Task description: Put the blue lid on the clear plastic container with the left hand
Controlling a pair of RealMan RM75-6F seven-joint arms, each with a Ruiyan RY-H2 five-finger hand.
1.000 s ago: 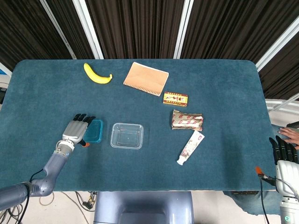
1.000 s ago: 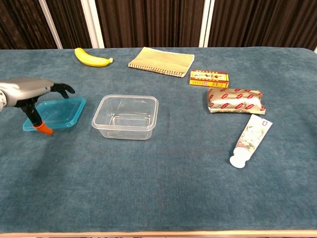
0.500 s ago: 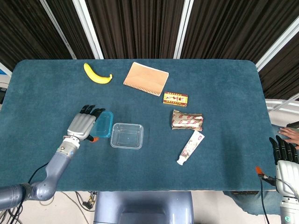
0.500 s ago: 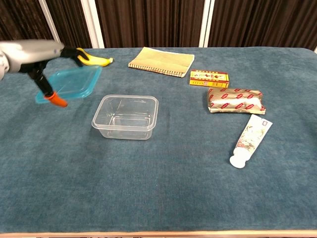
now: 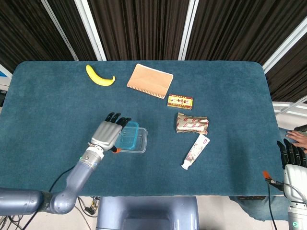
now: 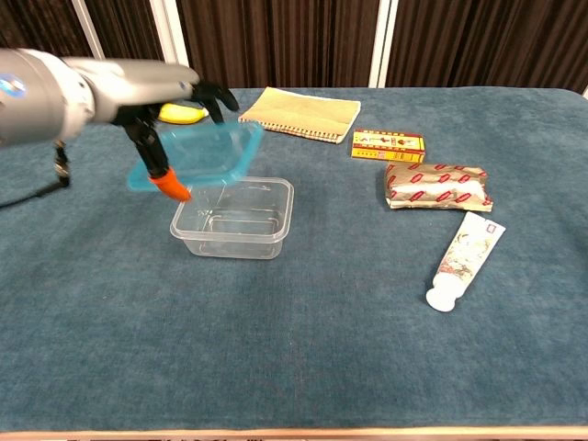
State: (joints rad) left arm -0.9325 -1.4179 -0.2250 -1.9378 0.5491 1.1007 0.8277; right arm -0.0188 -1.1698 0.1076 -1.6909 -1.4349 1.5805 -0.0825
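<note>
Left hand (image 6: 156, 96) holds blue lid (image 6: 204, 152) above clear container (image 6: 233, 220)

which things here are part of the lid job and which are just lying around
Job: blue lid, held by the left hand above the clear plastic container.
Lying about: banana, notebook, small yellow box, foil snack packet, tube.

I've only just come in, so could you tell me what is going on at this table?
The robot's left hand holds the blue lid in the air, tilted, just above the clear plastic container; the lid is not yet seated on it. The right hand hangs off the table's right edge, holding nothing. A banana, a notebook, a small yellow box, a foil packet and a tube lie untouched on the blue table.
</note>
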